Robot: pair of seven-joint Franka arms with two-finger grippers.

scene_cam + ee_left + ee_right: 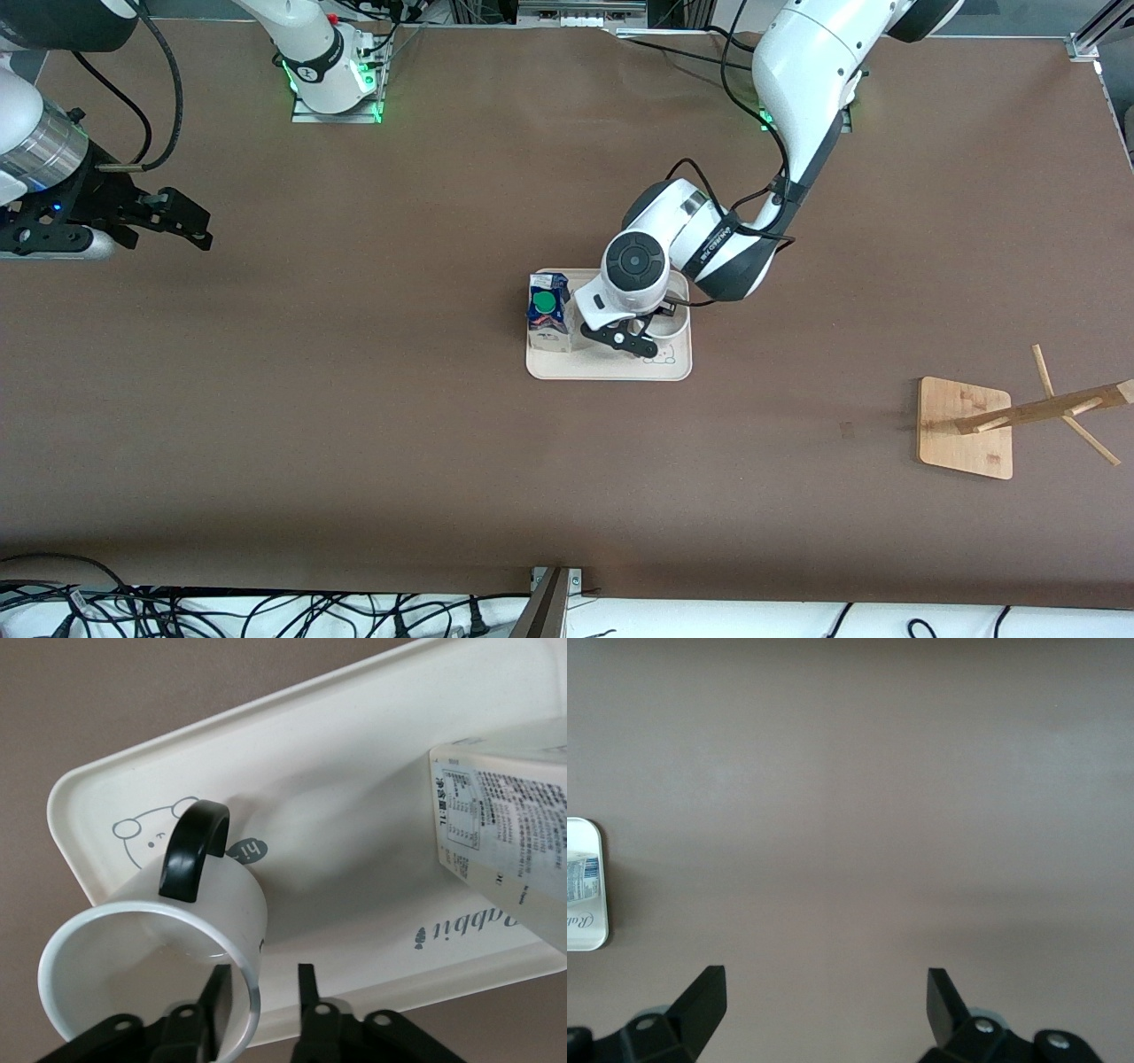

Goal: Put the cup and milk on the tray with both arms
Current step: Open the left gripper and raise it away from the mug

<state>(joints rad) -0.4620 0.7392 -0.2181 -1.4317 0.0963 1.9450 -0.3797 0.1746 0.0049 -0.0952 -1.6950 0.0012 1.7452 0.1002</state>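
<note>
The cream tray (611,368) lies mid-table. The milk carton (548,310) with its green cap stands on the tray's end toward the right arm. The white cup (671,321) stands on the tray's other end, partly hidden by the left arm. In the left wrist view the cup (177,930) shows its black handle, beside the carton (505,842) on the tray (354,780). My left gripper (261,988) is open and straddles the cup's rim, one finger inside and one outside, with gaps to the wall. My right gripper (199,232) is open and empty over bare table at the right arm's end.
A wooden rack with pegs stands upright on its square base (966,425) toward the left arm's end, nearer the front camera than the tray. Cables run along the table's front edge. The right wrist view shows brown table and a corner of the tray (586,930).
</note>
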